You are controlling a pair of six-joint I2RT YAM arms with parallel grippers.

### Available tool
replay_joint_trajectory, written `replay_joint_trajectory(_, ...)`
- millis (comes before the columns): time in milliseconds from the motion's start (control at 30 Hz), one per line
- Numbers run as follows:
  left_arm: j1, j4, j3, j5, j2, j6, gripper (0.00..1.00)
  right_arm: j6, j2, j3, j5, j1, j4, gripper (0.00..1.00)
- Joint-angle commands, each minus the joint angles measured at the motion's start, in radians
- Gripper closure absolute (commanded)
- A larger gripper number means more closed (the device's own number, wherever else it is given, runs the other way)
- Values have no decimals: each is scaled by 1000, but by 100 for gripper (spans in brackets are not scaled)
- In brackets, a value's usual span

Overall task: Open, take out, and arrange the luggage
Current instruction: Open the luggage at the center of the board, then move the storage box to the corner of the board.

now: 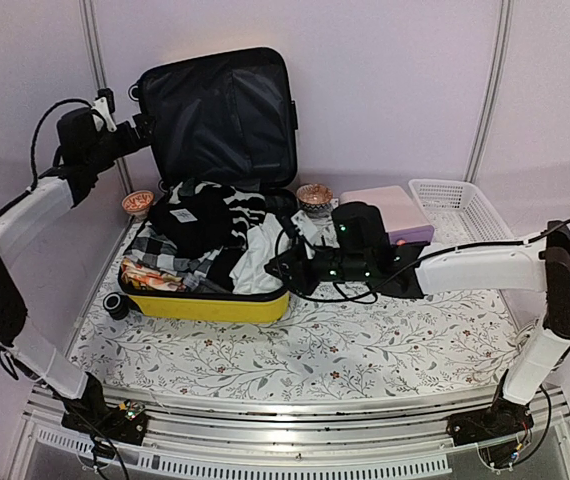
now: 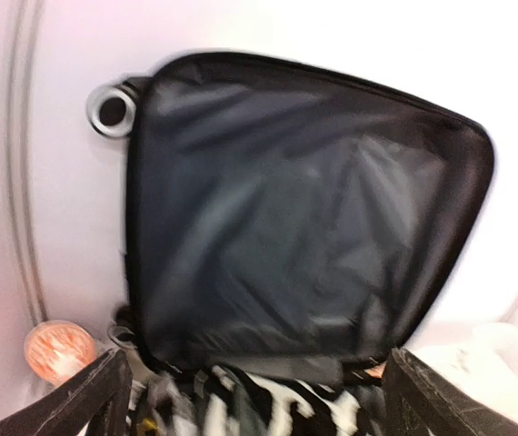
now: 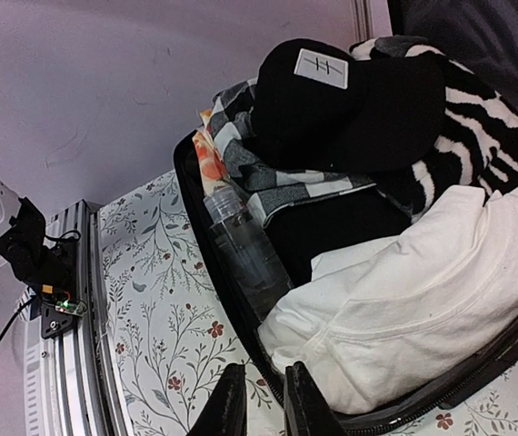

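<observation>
— Left end effector [image 1: 137, 130], overhead: released beside upright lid [image 1: 220, 110]. Right end effector [image 1: 277, 268]?
— Barely parted, empty, at luggage [image 1: 205, 305] rim on table [image 1: 345, 350].
— Wrist views?
— Left: spread wide, facing lid. Right: clothes [image 3: 404, 300], bottle [image 3: 245, 254] inside. Opened; unpacking, arranging outstanding.

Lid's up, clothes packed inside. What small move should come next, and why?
Probably open the right end effector wider and ease it onto the white garment. The luggage stands open and full, and that garment lies nearest this barely parted end effector.
</observation>
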Motion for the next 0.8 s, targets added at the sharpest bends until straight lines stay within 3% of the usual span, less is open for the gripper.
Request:
replay_joint_trajectory(0,-60,-160,-84,132,-94,-107,2,33,-104,-48,2,-61,-66,82)
replay_joint_trajectory(167,-130,-237,-151,255,-169,-110,2,67,-210,-135,-1,-166,-115,82)
replay_joint_trajectory(300,-235,-270,-194,210,-221,-96,2,78,-273,-173,31,-265,-190,82)
replay_joint_trajectory(433,-383,-291,-189,166,-216,-105,2,123,-312,-168,20,-412,-264,74)
replay_joint_trajectory(633,-627,-284,-117,85,-79,-123,2,199,-375,-193,-39,-553,-321,57)
replay_joint_trajectory(767,-680,-286,-53,99,47,-196,2,238,-418,-233,-66,-633,-328,56)
